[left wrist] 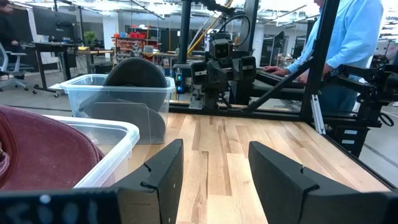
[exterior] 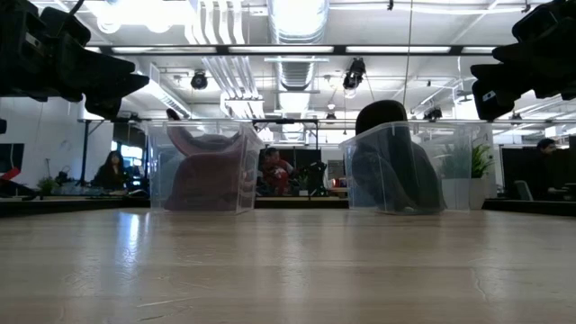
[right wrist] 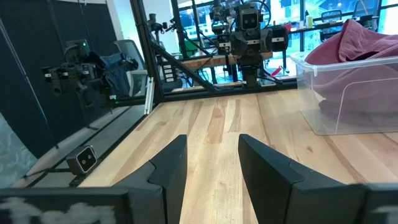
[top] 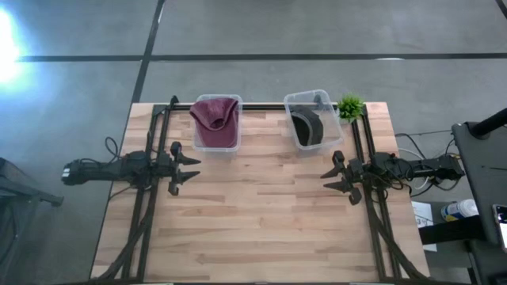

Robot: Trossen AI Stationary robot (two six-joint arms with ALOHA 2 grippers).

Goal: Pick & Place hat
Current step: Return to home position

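Note:
A maroon hat (top: 215, 119) lies in a clear plastic bin (top: 216, 145) at the table's far side, left of middle. A dark grey hat (top: 309, 127) lies in a second clear bin (top: 321, 99) to its right, tilted. My left gripper (top: 192, 172) is open and empty above the table's left side, level, pointing right. My right gripper (top: 328, 178) is open and empty above the right side, pointing left. The maroon hat shows in the left wrist view (left wrist: 37, 149) and right wrist view (right wrist: 354, 50).
A small green plant (top: 351, 106) stands at the far right corner beside the dark hat's bin. Black frame rails (top: 154, 142) run along both table sides and the far edge. Bare wood lies between the grippers (top: 261, 198). A person in a blue shirt (left wrist: 348, 37) stands beyond the table.

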